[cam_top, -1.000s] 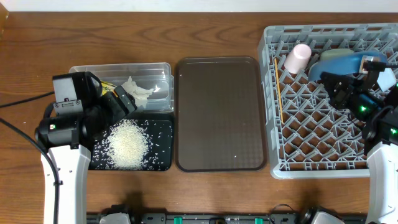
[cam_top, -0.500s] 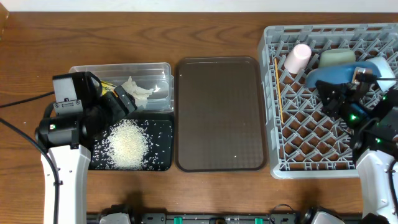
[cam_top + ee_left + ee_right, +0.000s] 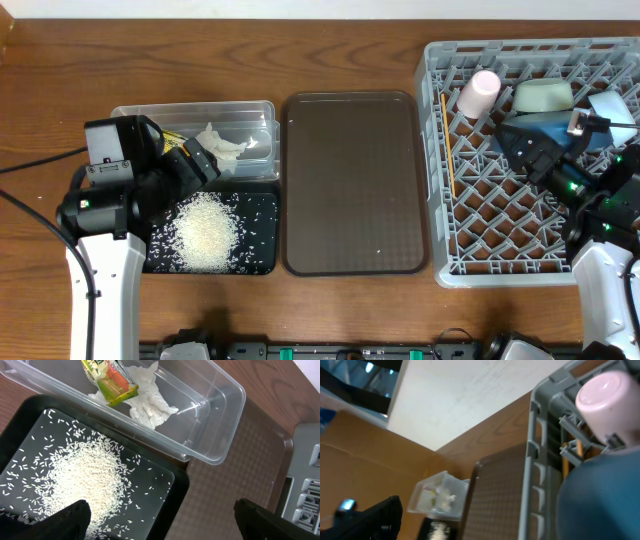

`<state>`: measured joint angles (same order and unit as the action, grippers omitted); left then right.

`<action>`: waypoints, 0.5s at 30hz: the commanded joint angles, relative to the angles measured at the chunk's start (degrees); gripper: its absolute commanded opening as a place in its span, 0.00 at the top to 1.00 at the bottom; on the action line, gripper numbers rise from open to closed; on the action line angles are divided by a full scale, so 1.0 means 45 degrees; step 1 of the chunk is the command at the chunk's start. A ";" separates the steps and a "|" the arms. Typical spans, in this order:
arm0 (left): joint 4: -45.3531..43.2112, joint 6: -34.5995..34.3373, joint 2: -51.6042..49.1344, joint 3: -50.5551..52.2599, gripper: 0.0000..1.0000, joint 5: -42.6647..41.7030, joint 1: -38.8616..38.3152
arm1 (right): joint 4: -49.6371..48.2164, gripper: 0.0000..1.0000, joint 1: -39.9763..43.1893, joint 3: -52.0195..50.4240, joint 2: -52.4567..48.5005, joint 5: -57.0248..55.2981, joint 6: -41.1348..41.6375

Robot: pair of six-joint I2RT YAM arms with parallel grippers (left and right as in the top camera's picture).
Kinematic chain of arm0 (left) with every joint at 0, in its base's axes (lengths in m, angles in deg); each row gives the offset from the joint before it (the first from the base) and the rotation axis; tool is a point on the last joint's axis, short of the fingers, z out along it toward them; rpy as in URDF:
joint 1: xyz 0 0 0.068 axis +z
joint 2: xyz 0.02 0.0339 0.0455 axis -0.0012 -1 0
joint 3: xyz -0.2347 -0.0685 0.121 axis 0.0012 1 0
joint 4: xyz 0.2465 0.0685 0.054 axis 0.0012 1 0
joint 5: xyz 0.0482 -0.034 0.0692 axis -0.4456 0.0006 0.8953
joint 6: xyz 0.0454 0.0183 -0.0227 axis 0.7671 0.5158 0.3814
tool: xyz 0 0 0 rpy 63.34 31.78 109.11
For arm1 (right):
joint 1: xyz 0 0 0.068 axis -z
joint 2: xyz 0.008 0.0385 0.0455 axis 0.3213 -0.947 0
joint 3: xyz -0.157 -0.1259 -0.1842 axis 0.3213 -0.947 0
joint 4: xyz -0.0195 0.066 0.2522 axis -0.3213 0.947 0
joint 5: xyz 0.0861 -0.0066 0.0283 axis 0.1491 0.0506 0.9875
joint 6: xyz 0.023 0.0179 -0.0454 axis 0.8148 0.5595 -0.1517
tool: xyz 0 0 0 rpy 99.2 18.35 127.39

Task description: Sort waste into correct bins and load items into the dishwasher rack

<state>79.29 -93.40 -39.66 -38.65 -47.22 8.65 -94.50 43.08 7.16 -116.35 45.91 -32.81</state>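
My right pincer (image 3: 552, 140) hangs over the far half of the dishwasher rack (image 3: 500, 240), directly above the blue plate (image 3: 520, 122). On its wrist camera one finger sits far out at the left edge of view. From that I read the jaws as spread wide with nothing gripped, though I can't make out the other finger.

The plate lies among the pegs toward the rack's far right corner, just beside the pale green bowl (image 3: 543, 95) and near the pink cup (image 3: 481, 90). I can't tell whether it stands in a slot or leans across the pegs. The chopsticks (image 3: 447, 140) lie along the rack's left edge.

I judge the plate to be rigid, smooth and slippery, and the heaviest piece here. If it needs reseating, I'd pinch an exposed stretch of rim across its thickness and move slowly, since it could skid on the pegs or knock the bowl.

My left pincer (image 3: 160, 510) is wide open and empty over the black tray (image 3: 175, 490), where the rice (image 3: 85, 480) is heaped. The wrapper (image 3: 110, 380) and tissue (image 3: 147, 402) lie in the clear tub (image 3: 220, 425) along the tray's far edge.
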 commanded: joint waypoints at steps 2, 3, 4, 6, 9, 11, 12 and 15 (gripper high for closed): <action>0.0039 0.0170 0.0131 -0.0019 0.05 0.0170 0.0053 | 0.0053 0.01 -0.0058 0.0034 0.0073 0.1812 0.2244; 0.0039 0.0170 0.0131 -0.0019 0.05 0.0170 0.0053 | 0.0053 0.01 -0.0058 0.0034 0.0073 0.2050 0.2545; 0.0039 0.0170 0.0131 -0.0019 0.05 0.0170 0.0053 | 0.0058 0.01 -0.0058 0.0034 0.0073 0.2283 0.2856; 0.0039 0.0170 0.0131 -0.0019 0.05 0.0170 0.0053 | 0.0097 0.01 -0.0058 0.0034 0.0068 0.2841 0.3347; 0.0039 0.0170 0.0131 -0.0019 0.05 0.0170 0.0053 | 0.0097 0.01 -0.0058 0.0034 0.0068 0.3735 0.3502; 0.0039 0.0170 0.0131 -0.0019 0.05 0.0170 0.0053 | 0.0151 0.01 -0.0058 0.0034 0.0068 0.4163 0.3507; 0.0039 0.0170 0.0131 -0.0019 0.05 0.0170 0.0053 | 0.0214 0.01 -0.0058 0.0034 0.0068 0.4284 0.3536; 0.0039 0.0170 0.0131 -0.0019 0.05 0.0170 0.0053 | 0.0539 0.01 -0.0053 0.0034 0.0068 0.4391 0.3521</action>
<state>79.27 -93.40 -39.66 -38.65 -47.22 8.65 -94.32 43.65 7.97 -115.28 56.25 -22.13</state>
